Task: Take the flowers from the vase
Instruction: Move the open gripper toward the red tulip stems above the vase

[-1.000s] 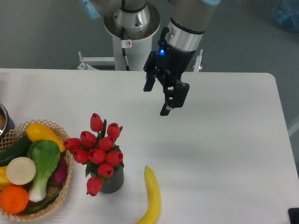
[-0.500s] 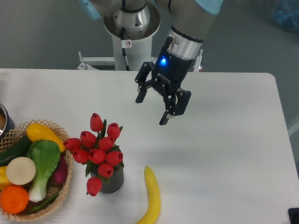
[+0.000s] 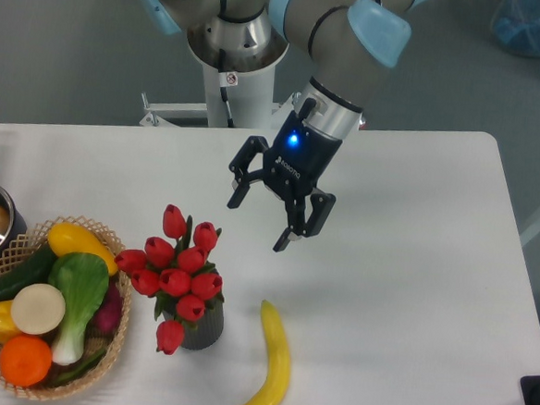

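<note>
Camera view, fingers [image 3: 256, 222] spread open above flowers [image 3: 176, 275] in vase [image 3: 198, 328], gripper lettering readable

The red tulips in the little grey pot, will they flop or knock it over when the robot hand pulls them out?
The bunch of red tulip flowers looks tightly bundled, so it would probably lift as one piece. The short dark grey ribbed vase seems small beneath the wide blooms, so it may tip. The open robot hand hangs apart from both.

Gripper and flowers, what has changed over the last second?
The gripper has moved down and left toward the flowers, turning so its open jaws now show spread wide. It holds nothing. The flowers remain in the vase; banana and basket are unmoved.
</note>
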`<action>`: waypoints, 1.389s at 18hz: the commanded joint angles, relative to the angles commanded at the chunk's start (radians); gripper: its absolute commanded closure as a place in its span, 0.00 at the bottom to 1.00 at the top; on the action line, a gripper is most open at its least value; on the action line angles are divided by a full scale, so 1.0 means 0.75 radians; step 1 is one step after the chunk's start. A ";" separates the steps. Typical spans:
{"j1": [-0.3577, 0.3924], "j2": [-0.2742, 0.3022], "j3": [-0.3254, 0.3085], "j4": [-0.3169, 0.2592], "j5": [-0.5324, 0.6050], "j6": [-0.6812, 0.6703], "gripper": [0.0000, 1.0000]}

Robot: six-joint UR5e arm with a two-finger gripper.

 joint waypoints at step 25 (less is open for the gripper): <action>-0.014 -0.272 0.033 0.051 -0.483 0.117 0.00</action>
